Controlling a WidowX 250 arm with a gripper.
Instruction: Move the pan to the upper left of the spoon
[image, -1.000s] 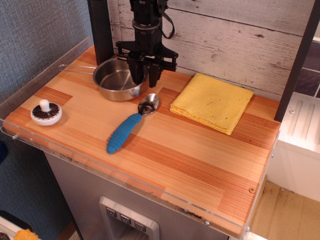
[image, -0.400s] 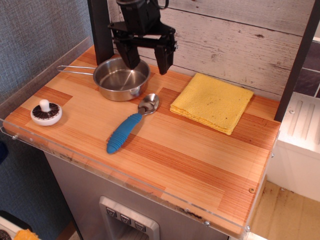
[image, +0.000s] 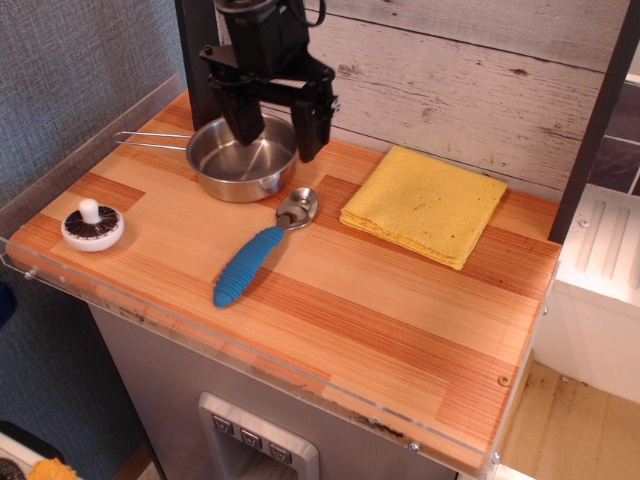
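Note:
The shiny steel pan (image: 240, 162) sits on the wooden table at the back left, its thin wire handle (image: 150, 137) pointing left. The spoon (image: 264, 246) lies just in front and to the right of it, metal bowl toward the pan, blue ribbed handle pointing to the front left. My gripper (image: 275, 135) hangs over the pan's right half, open wide and empty. One finger is above the pan's inside, the other over its right rim.
A folded yellow cloth (image: 425, 204) lies at the back right. A white and dark mushroom toy (image: 92, 225) stands near the left edge. A clear plastic lip (image: 200, 340) runs along the front and left edges. A plank wall stands behind.
My gripper has opened wide, let go of the pan's rim, risen and shifted a little to the left. The pan and spoon stay in place.

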